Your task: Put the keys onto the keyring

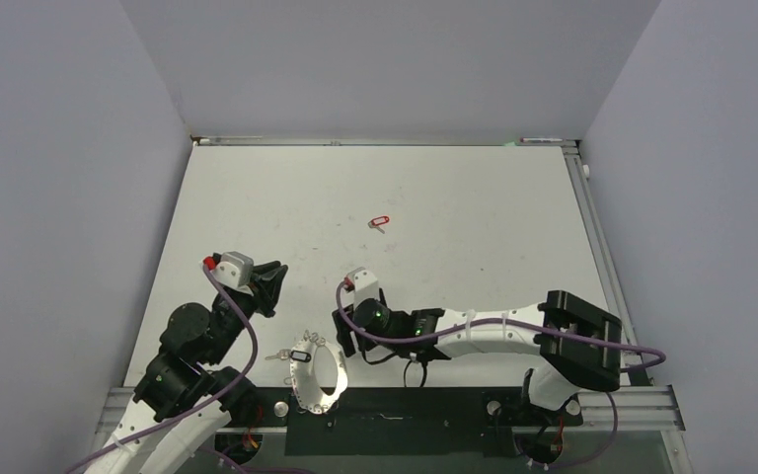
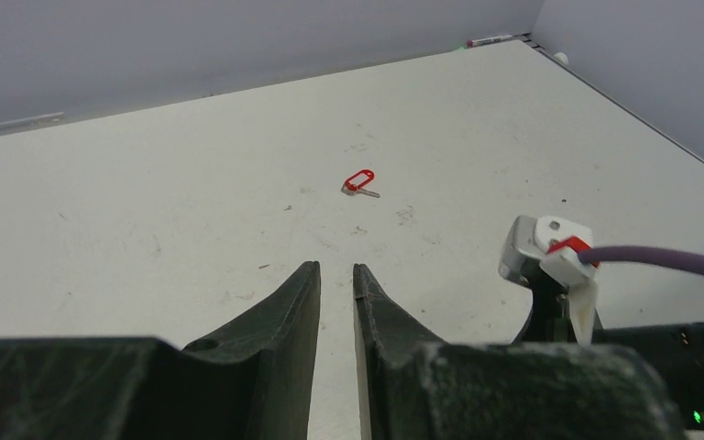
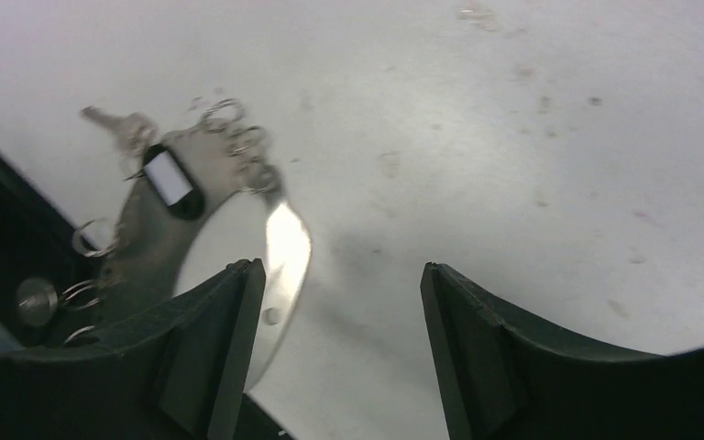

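The keyring [image 1: 314,380] is a pale hoop with wire loops, lying at the table's near edge between the arms. A black tag with a white label [image 1: 301,354] lies on its far rim, and a plain grey key [image 1: 276,355] sticks out to its left. I cannot tell whether that key hangs on a loop. The red-tagged key [image 1: 379,221] lies alone mid-table. My right gripper [image 1: 341,341] is open and empty just right of the hoop. In the right wrist view the keyring [image 3: 280,243] shows at the left finger of my right gripper [image 3: 339,266]. My left gripper [image 1: 274,281] is shut and empty, up and left of the hoop.
In the left wrist view my left gripper [image 2: 336,266] points towards the red-tagged key [image 2: 359,181], with the right arm's wrist camera [image 2: 550,249] at the right. A black strip [image 1: 375,407] runs along the table's near edge under the hoop. Grey walls enclose the table.
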Controlling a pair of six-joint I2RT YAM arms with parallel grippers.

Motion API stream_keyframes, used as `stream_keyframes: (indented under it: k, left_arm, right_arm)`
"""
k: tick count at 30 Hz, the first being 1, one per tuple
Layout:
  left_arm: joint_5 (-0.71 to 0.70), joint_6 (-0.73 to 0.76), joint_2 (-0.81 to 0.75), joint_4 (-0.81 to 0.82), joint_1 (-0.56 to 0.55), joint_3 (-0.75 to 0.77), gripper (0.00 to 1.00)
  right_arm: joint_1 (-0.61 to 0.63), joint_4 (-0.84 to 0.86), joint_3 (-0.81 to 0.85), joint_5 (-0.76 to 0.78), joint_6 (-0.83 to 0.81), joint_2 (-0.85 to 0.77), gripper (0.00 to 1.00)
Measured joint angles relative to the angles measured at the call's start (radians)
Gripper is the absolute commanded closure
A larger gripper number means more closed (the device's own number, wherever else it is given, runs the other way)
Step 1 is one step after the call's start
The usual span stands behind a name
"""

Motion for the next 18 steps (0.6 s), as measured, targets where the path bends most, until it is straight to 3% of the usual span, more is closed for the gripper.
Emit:
stream_keyframes:
  k: [6, 18]
  left_arm:
    - [-0.013, 0.013, -0.006, -0.001, 0.001, 0.000, 0.83]
    - [-0.022, 0.016, -0.049, -0.007, 0.001, 0.000, 0.83]
  right_arm:
    - [0.161, 0.026, 0.058, -0.022, 0.038, 0.007, 0.39]
    - [0.166, 0.212, 0.108, -0.107, 0.124, 0.243, 0.41]
